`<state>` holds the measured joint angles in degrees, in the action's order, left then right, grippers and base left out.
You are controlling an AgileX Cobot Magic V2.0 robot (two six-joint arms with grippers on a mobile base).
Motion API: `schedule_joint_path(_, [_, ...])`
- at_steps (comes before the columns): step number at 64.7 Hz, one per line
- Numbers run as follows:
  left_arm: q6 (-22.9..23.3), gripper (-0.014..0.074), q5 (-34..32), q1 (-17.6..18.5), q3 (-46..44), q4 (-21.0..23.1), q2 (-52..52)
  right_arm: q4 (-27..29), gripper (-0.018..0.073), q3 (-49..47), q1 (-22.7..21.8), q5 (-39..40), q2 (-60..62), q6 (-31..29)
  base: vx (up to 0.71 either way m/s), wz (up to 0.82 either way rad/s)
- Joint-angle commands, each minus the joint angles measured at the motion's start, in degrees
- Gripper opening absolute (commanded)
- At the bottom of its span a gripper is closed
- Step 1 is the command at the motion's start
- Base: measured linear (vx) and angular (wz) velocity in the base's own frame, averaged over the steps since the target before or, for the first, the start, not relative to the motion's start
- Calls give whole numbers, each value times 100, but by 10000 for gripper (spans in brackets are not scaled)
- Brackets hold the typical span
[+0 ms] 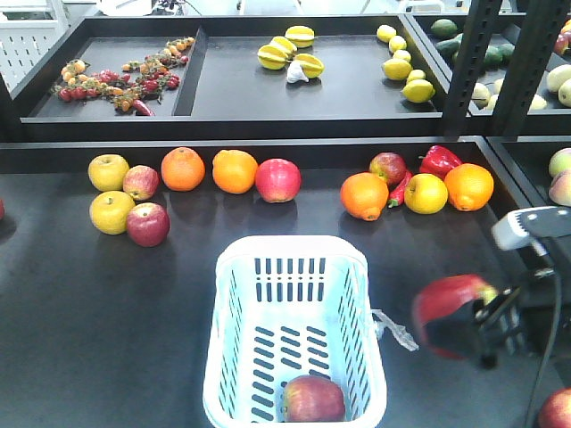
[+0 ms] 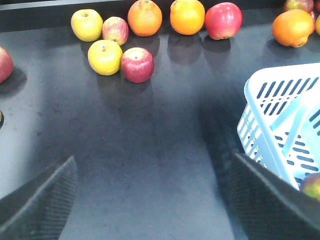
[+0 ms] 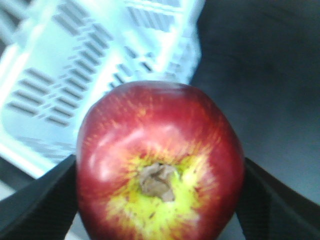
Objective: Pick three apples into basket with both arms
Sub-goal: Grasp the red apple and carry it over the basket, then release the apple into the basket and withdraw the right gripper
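Red apple (image 1: 451,308) clenched in right claw (image 1: 468,337), short of the basket (image 1: 294,245); left claw (image 2: 150,200) released, empty. Risks clipping the rim and rolling across the table (image 1: 89,339) if dropped early.

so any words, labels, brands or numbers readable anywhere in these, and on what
None can be read in any view.
Pale blue-white slotted plastic basket: no lettering shows.
Deep red apple held in the right end effector: no sticker shows.
Pale grey block above that end effector: looks blank, though it is small and soft in the front view.
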<state>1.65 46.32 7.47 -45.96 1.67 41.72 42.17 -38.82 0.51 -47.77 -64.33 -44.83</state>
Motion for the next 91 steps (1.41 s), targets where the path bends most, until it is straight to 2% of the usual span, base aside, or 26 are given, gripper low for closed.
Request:
schedule_joint_path(1, [59,590,-342,-14,-149,41,-6,245,302,-127,488,193,230,-39,0,0])
schedule_joint_path(16, [59,590,-342,-14,-149,41,-6,900,303,-127,1970,1416,9,-70,0,0])
schedule_joint_path(24, [59,590,-342,-14,-149,41,-6,992,315,-127,2792,2292,-379,-93,0,0])
schedule_joint_path(33, [59,590,-342,-14,-149,41,-6,992,370,-127,3534,3127,-921,-93,0,0])
schedule_joint_path(37, [59,590,-342,-14,-149,41,-6,992,419,-127,3716,3415,-1166,-93,0,0])
schedule_joint_path(50, [59,590,-342,-14,-149,41,-6,1157,607,-142,3842,3974,-1713,-64,0,0])
schedule_joint_path(60, [59,590,-342,-14,-149,41,-6,1259,684,-142,3842,3995,-1775,-64,0,0])
schedule_joint_path(84, [59,590,-342,-14,-149,41,-6,1272,662,-142,3824,3615,-1499,12,0,0])
schedule_joint_path(91, [59,590,-342,-14,-149,41,-6,1226,635,-142,3744,3575,-1195,279,0,0])
